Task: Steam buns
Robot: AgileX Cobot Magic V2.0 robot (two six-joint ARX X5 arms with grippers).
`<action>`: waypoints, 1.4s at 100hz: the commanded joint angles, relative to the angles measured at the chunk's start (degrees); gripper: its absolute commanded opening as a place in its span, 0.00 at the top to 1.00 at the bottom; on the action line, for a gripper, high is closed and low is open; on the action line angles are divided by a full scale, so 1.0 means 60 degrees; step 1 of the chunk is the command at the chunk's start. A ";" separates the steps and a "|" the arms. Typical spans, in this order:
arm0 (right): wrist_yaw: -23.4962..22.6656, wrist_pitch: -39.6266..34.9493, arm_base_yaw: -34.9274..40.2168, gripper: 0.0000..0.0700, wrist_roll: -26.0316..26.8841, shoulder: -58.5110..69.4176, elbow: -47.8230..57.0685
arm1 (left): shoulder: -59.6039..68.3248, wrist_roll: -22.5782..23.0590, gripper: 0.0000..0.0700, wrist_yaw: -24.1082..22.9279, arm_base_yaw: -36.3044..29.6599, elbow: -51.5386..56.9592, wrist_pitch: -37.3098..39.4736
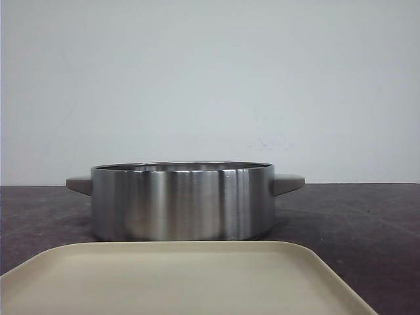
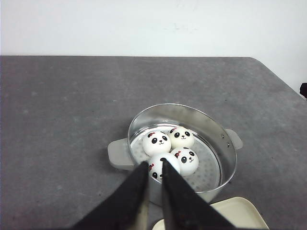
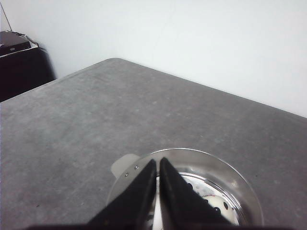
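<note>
Though the left claw [image 2: 154, 167] – jaws nearly closed – hides part of one, four glossy panda buns [image 2: 157, 142] fill the steel pot [image 2: 225, 143]; right claw [image 3: 158, 165] likewise narrow, empty.

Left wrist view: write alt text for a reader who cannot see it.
Four panda-faced buns sit clustered inside a steel steamer pot on a grey table. The left gripper, fingers nearly together and empty, hangs above the pot's near rim beside a beige tray.

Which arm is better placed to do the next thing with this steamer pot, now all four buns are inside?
Probably either. Both the left gripper and right gripper hang above the pot, fingers nearly together and empty. The four buns already sit inside, and no lid is visible, so neither arm has a clear edge.
</note>
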 commanded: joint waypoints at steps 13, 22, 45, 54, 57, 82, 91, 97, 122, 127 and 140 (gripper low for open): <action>0.0004 0.0095 0.0109 0.99 -0.0098 0.0033 0.0098 | 0.0036 -0.0076 1.00 -0.0051 -0.0055 0.0120 0.0109; 0.0018 0.0102 0.0080 0.99 -0.0098 -0.0117 0.0098 | 0.0036 -0.0076 1.00 -0.0051 -0.0055 0.0120 0.0109; 0.0703 -0.1698 -0.1024 0.99 -0.0514 -0.1628 0.0084 | 0.0036 -0.0076 1.00 -0.0051 -0.0055 0.0120 0.0109; 0.0743 -0.2583 -0.2218 0.99 -0.1392 -0.2404 -0.0179 | 0.0036 -0.0076 1.00 -0.0051 -0.0055 0.0120 0.0109; 0.0732 -0.2546 -0.2652 0.99 -0.1508 -0.2707 -0.0397 | 0.0036 -0.0076 1.00 -0.0051 -0.0055 0.0120 0.0109; -0.0455 0.0750 -0.6346 0.99 -0.1545 -0.5705 -0.3952 | 0.0036 -0.0076 1.00 -0.0051 -0.0055 0.0120 0.0109; -0.0914 0.1351 -0.7486 0.99 -0.1322 -0.6721 -0.5264 | 0.0036 -0.0076 1.00 -0.0051 -0.0055 0.0120 0.0109; -0.1286 0.1366 -0.8062 0.99 -0.1151 -0.7311 -0.6003 | 0.0036 -0.0076 1.00 -0.0047 -0.0055 0.0120 0.0113; -0.1792 0.1300 -0.8812 0.99 -0.0521 -0.9173 -0.8342 | 0.0036 -0.0076 1.00 -0.0051 -0.0055 0.0120 0.0113; -0.1854 0.1279 -0.8812 0.99 -0.0455 -0.9442 -0.8684 | 0.0036 -0.0076 1.00 -0.0051 -0.0055 0.0120 0.0109; -0.2310 0.0586 -0.8812 0.99 -0.0444 -1.0083 -0.9154 | 0.0036 -0.0076 1.00 -0.0051 -0.0055 0.0120 0.0109</action>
